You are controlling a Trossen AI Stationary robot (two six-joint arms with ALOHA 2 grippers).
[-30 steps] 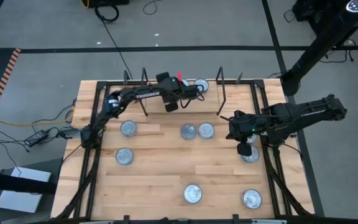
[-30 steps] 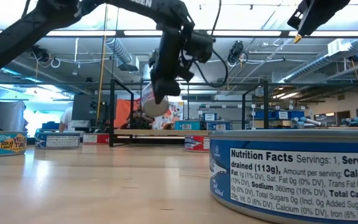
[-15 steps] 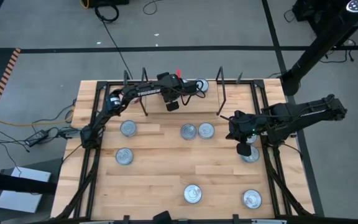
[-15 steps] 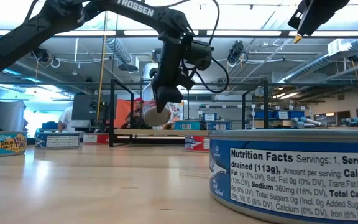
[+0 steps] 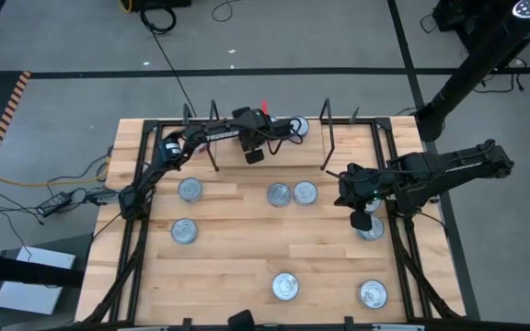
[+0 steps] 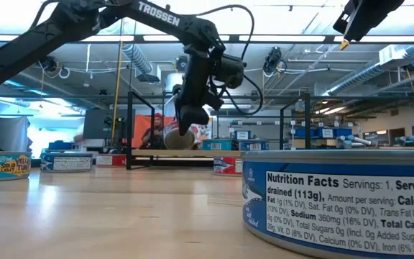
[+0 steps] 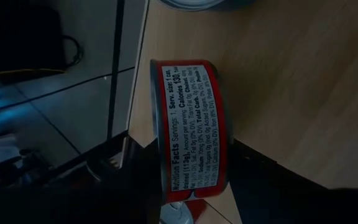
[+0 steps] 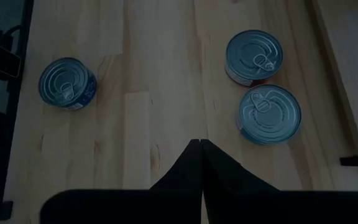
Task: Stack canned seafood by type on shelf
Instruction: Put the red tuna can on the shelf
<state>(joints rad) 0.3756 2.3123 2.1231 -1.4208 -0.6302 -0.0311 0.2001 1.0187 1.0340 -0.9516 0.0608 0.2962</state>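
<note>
A workshop hall: exposed ceiling ducts point(image 6: 131, 57), strip lights, benches beyond.

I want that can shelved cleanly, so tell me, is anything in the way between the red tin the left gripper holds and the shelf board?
Nothing visible blocks it. The left gripper holds the red tin just above the shelf, between its wire end frames. Another tin already sits there, off to one side.
</note>
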